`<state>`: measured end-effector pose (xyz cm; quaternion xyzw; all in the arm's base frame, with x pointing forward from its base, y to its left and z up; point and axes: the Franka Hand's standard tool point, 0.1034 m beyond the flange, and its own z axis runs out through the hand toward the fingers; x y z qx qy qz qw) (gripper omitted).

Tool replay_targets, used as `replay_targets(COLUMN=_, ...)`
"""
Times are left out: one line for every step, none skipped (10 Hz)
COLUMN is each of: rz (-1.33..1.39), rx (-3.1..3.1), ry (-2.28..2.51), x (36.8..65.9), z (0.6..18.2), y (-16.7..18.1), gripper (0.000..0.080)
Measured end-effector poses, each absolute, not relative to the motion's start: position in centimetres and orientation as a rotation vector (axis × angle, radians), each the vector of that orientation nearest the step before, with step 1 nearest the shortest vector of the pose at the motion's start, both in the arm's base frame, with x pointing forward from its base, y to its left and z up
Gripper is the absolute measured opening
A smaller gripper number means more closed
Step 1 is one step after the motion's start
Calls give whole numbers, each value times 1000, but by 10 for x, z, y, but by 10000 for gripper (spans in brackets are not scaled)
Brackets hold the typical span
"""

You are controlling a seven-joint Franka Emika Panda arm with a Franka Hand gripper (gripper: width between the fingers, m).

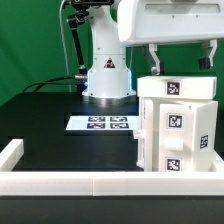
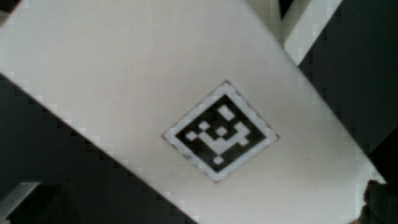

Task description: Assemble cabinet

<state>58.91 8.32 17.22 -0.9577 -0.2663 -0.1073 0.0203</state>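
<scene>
On the exterior view's left, the rail (image 1: 20,152) edged the black counter (image 1: 50,125). Near the middle lay the marker board (image 1: 101,124), in front of my base (image 1: 107,78). The cabinet (image 1: 178,128) stood upright on the right, its tags (image 1: 174,122) facing forward. My gripper (image 1: 180,62) hung just above it; it was open. My wrist view was filled by a white face with one tag (image 2: 222,130).

Cabinet (image 1: 176,125) at exterior view's right.
</scene>
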Motion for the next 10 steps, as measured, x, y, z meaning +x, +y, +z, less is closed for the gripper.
replay_targets(rz=-315, rx=-2963, ry=-904, x=586, z=169, y=83, gripper=797)
replay_targets(rz=-294, rx=-2958, ry=-996, x=584, z=165, y=84, gripper=797)
replay_targets(rz=-280, rx=-2961, ry=-1005, x=582, z=162, y=86, gripper=797)
replay_targets(rz=-262, rx=-2968, ry=-977, x=580, z=158, y=88, gripper=797)
replay_targets(rz=-248, rx=-2970, ry=-971, x=580, z=154, y=91, gripper=797)
replay_targets(rz=-245, rx=-2972, ry=-965, x=579, z=153, y=90, gripper=797)
replay_targets(rz=-246, rx=-2974, ry=-958, x=579, z=153, y=90, gripper=797)
replay_targets(rz=-246, rx=-2975, ry=-956, x=579, z=153, y=89, gripper=677)
replay_targets(rz=-246, rx=-2975, ry=-955, x=580, z=153, y=89, gripper=554)
replay_targets(rz=-246, rx=-2975, ry=-955, x=580, z=153, y=89, gripper=554)
